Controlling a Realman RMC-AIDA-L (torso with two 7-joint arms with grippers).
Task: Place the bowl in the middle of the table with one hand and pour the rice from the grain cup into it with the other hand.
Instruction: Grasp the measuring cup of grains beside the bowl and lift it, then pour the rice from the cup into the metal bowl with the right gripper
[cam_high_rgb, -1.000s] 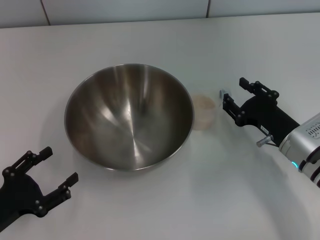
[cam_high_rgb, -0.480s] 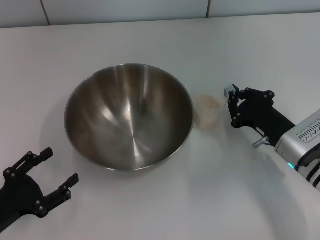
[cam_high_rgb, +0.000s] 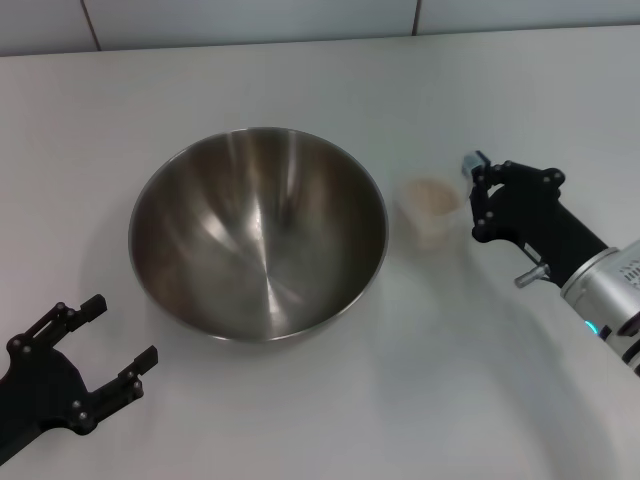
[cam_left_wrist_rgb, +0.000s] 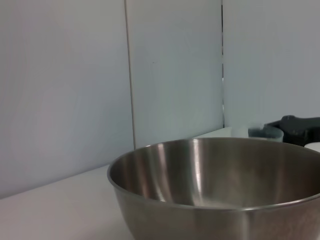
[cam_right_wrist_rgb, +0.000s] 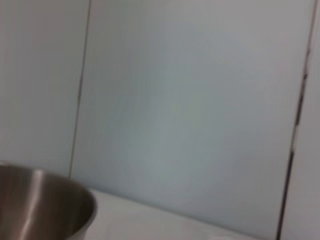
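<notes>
White table (cam_high_rgb: 300, 70) carries my bowl (cam_high_rgb: 258, 232) mid-surface, ready for pouring. Toward the right edge, my right gripper (cam_high_rgb: 474, 205) has closed on the grain cup (cam_high_rgb: 432, 212) of rice (cam_high_rgb: 430, 197), upright against spills. My left gripper (cam_high_rgb: 98, 350) idles spread and empty at the near-left corner.

The left gripper (cam_high_rgb: 98, 352) is cut off by the head view's lower-left corner; the right arm (cam_high_rgb: 610, 290) runs off its right edge. In the left wrist view the bowl (cam_left_wrist_rgb: 220, 190) hides most of the grain cup (cam_left_wrist_rgb: 265, 132); whether the right gripper (cam_high_rgb: 472, 200) grips that cup cannot be told.
</notes>
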